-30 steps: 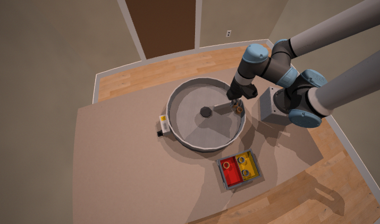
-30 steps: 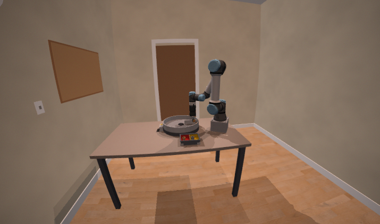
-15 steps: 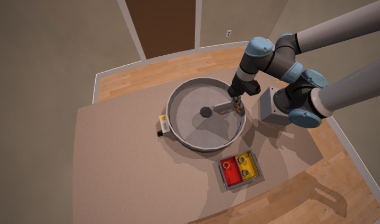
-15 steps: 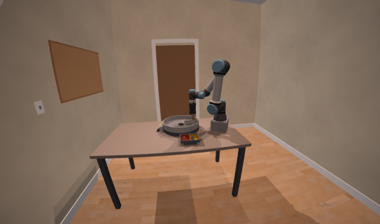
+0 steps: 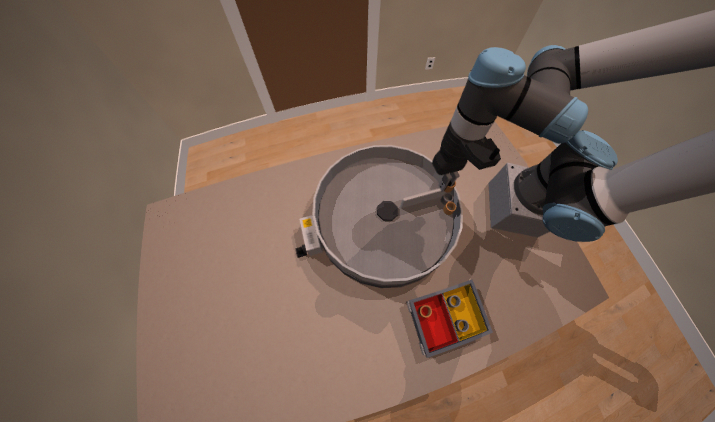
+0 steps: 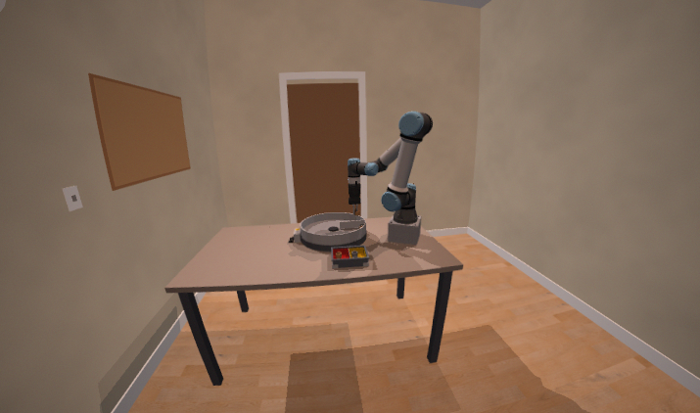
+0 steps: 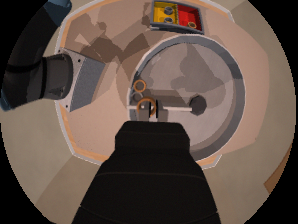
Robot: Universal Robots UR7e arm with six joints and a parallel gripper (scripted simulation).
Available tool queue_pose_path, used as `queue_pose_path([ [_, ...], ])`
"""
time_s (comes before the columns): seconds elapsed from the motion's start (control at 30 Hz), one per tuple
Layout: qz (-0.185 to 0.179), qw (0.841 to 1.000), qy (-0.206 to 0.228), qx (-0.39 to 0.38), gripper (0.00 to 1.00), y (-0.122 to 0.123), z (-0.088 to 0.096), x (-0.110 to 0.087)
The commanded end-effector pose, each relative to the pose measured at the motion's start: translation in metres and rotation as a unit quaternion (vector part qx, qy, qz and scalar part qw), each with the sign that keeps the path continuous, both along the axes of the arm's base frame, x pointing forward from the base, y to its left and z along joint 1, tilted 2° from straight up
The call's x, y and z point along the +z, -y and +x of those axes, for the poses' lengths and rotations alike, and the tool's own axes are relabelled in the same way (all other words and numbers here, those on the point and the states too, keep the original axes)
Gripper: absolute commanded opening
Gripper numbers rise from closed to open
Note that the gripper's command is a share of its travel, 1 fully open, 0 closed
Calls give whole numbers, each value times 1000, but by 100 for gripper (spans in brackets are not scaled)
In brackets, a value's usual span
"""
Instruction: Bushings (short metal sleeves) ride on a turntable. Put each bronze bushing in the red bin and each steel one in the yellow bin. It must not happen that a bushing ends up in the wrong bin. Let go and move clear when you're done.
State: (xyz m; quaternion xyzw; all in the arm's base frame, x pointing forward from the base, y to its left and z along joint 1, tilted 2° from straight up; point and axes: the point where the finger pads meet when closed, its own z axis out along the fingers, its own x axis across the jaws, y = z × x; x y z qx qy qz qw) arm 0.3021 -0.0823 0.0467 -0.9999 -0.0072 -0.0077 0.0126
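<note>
Presently the hand (image 5: 447, 182) (image 6: 355, 210) (image 7: 153, 105) grips a bronze bushing (image 5: 450, 187) (image 7: 139, 104) above the turntable (image 5: 343, 230) (image 6: 333, 238) (image 7: 220, 82). The red bin (image 5: 437, 334) (image 6: 345, 251) (image 7: 188, 14) has one bronze sleeve (image 5: 425, 317) (image 6: 338, 254) (image 7: 188, 25), the yellow bin (image 5: 473, 309) (image 6: 362, 252) (image 7: 159, 13) two steel ones.

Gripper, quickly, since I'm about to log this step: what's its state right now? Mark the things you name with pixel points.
Gripper (image 5: 447, 184) (image 6: 355, 210) (image 7: 153, 105): closed, holding a bronze bushing (image 5: 451, 186) (image 7: 139, 103) by its wall.
</note>
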Motion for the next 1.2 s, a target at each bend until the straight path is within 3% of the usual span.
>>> queue_pose_path([
  [0.0, 0, 1000, 0, 0, 0, 0, -1, 7],
  [0.23, 0, 1000, 0, 0, 0, 0, -1, 7],
  [0.4, 0, 1000, 0, 0, 0, -50, 16, 8],
  [0.5, 0, 1000, 0, 0, 0, -50, 16, 8],
  [0.63, 0, 1000, 0, 0, 0, -88, 29, 9],
  [0.87, 0, 1000, 0, 0, 0, -100, 33, 10],
  [1.03, 0, 1000, 0, 0, 0, -147, 49, 11],
  [1.17, 0, 1000, 0, 0, 0, -150, 50, 11],
])
